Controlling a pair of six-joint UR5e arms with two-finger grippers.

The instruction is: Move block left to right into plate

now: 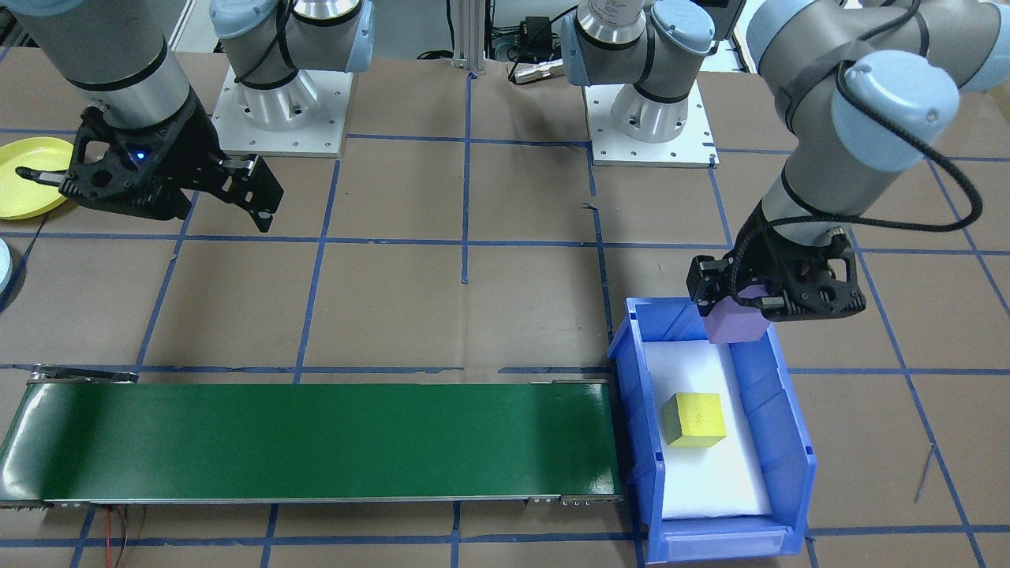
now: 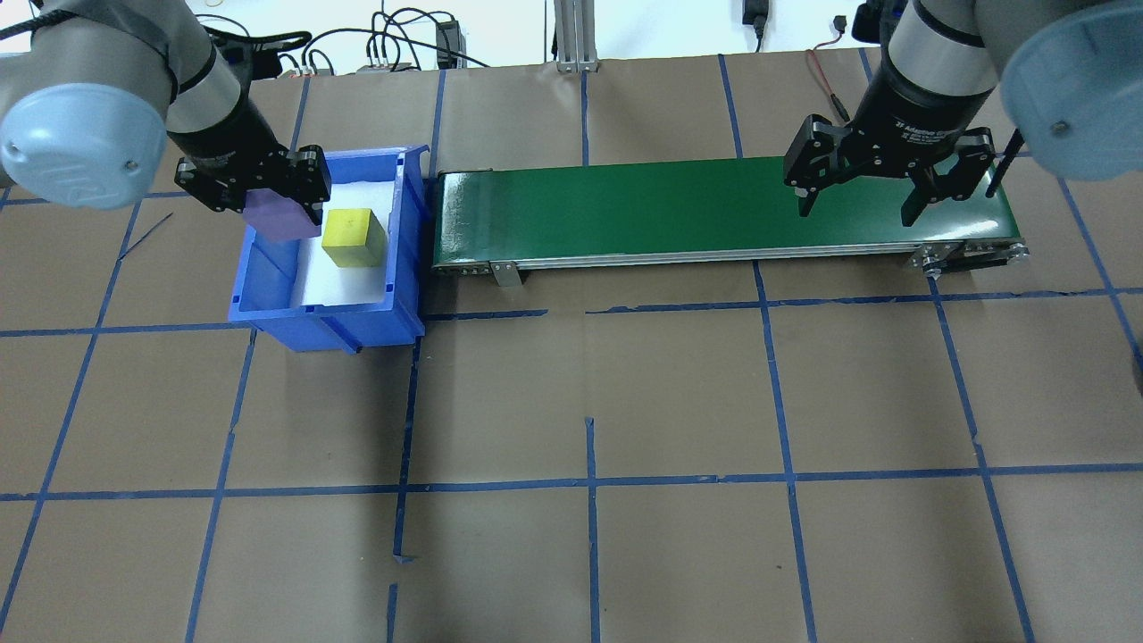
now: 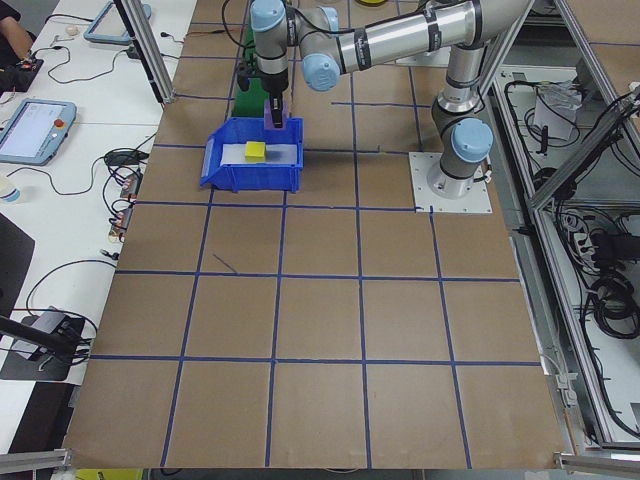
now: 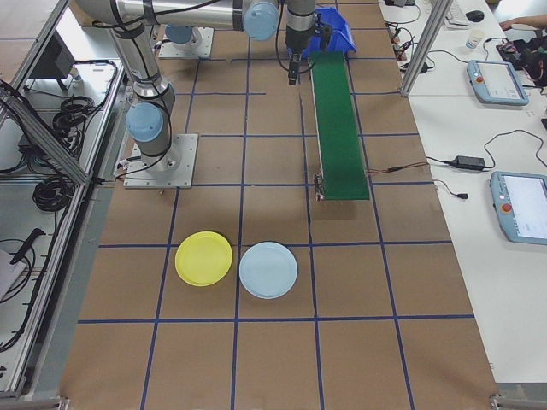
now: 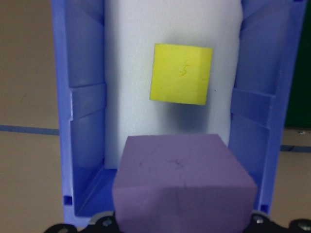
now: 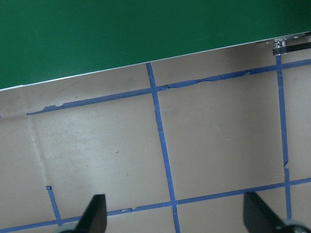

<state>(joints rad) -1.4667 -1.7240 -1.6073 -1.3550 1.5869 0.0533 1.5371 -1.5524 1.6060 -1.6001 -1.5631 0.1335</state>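
Now L claw (image 1: 738, 304) grips purple block (image 1: 738, 322) over blue bin (image 1: 789, 442); R claw (image 2: 862, 210) wide, empty.

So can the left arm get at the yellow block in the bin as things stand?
Probably not yet. The left tool is shut on the purple block, held over the blue bin. The yellow block lies uncovered on the white liner, so the way is free once the tool is emptied.
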